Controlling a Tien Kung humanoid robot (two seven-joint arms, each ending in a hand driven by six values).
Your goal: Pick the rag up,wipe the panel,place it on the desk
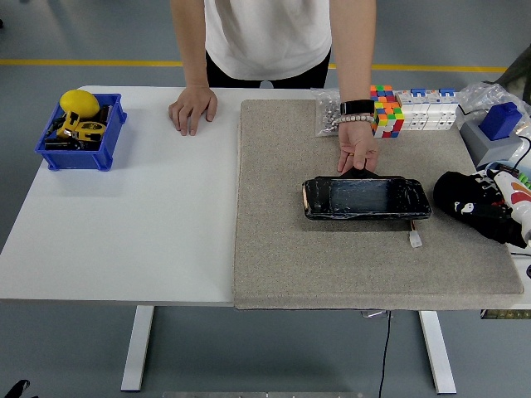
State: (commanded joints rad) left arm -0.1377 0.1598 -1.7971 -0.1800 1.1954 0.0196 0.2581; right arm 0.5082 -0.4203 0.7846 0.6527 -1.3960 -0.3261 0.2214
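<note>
A black glossy panel [367, 199] lies flat on the grey felt mat [282, 249], right of centre. A black rag [473, 204] with small white marks sits crumpled at the mat's right edge, just right of the panel. A person stands at the far side. One of the person's hands [358, 154], with a watch and a bead bracelet on the wrist, presses on the panel's far edge. The other hand [192, 108] rests flat on the white table [124, 224]. Neither robot hand shows in the head view.
A blue bin [81, 133] with a yellow ball and tools stands at the far left. Colourful cubes [387, 110], white blocks [427, 109] and a clear bag line the mat's far edge. A blue-topped device [496, 128] and a white-and-orange object [518, 201] crowd the right edge.
</note>
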